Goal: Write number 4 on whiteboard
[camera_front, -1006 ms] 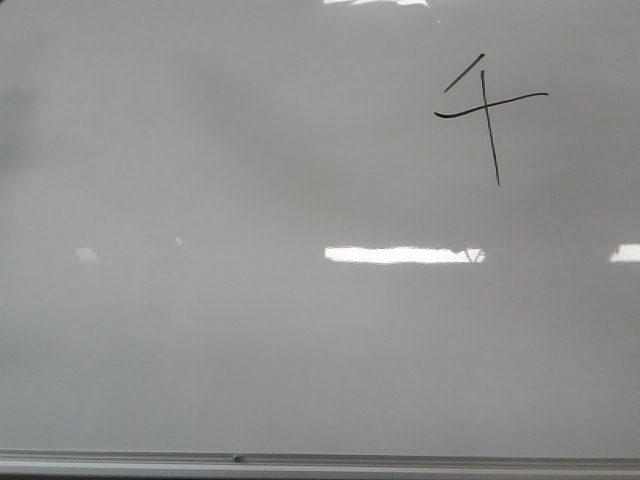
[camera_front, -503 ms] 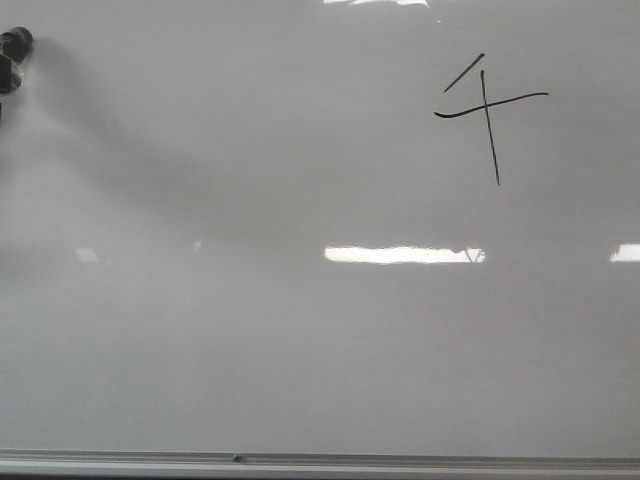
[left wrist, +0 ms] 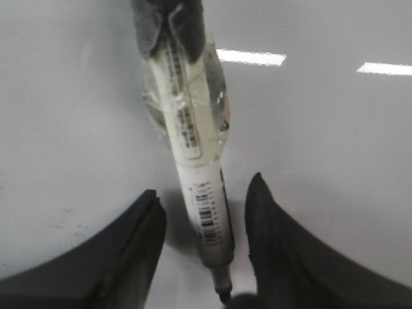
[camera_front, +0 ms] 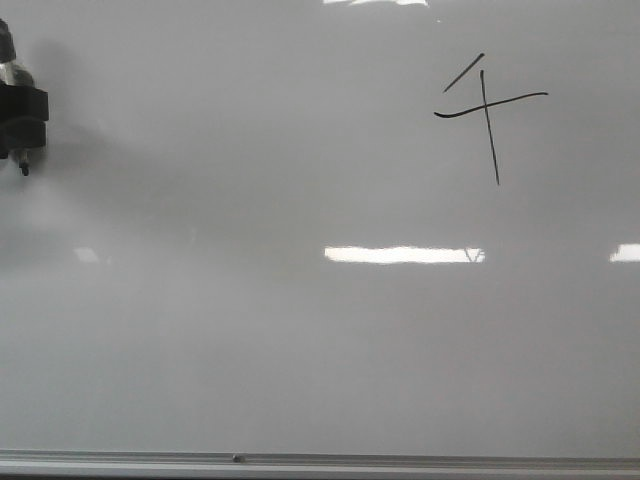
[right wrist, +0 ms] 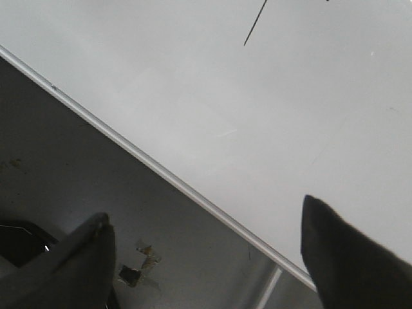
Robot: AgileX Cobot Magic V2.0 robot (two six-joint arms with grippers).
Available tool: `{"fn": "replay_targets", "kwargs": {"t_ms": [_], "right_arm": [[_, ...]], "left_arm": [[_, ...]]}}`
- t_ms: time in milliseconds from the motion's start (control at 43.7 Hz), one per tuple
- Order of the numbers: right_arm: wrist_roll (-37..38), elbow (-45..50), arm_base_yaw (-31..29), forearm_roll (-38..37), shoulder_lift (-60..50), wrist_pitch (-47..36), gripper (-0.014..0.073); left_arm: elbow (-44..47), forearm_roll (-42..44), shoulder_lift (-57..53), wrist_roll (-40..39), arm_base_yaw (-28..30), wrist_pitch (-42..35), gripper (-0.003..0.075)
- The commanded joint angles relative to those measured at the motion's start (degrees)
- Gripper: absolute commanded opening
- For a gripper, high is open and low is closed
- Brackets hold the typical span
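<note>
- One small hand-drawn number 4 of thin black lines (camera_front: 487,112) sits complete and unchanged in the upper right of the large glossy pale grey-white whiteboard (camera_front: 320,340).
- Entering at the far left edge: the left gripper (left wrist: 203,251), jaws apart around a white-and-black marker pen (left wrist: 196,161) (taped on, it seems).
- Right gripper (right wrist: 206,257): jaws apart, empty, over the board's metal edge; writing looks done.

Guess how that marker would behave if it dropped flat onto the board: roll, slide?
The marker has a round, slim barrel, so it would probably roll. The whiteboard looks glossy, so sliding is likely too. The clear wrap around its middle might damp rolling somewhat.
</note>
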Motion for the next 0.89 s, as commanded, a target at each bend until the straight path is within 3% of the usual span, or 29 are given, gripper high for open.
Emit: {"fn": "replay_targets", "kwargs": {"t_ms": [0,206,343,503,869], "right_arm": [[2.7,-1.72,-0.28,-0.69,-0.02,-3.71,0.0608],[7.37,-1.72,-0.28,-3.23,-0.02,-3.0,0.0608],[14.73,-1.72,-0.28,-5.79,-0.07,-0.16,0.0608],[16.47,-1.56,-0.28,-5.52,-2.72,-1.8,0.0608],[15.48,4.52,-0.28,-3.09,-16.66,-3.44,0.0608]], "left_arm": [[-1.77,0.86,-4.3,-0.04,-0.08,-1.87,0.0384],[-2.0,3.9,-17.07,0.1,-2.78,14.1,0.0368],[-4.09,7.98,-27.96,1.02,-7.24,32.81,0.0368],[-8.01,6.64,-40.06,1.02,-15.25,52.6,0.0368],[-8.95,1.93,-56.37,1.16,-35.66,70.26,0.0368]]}}
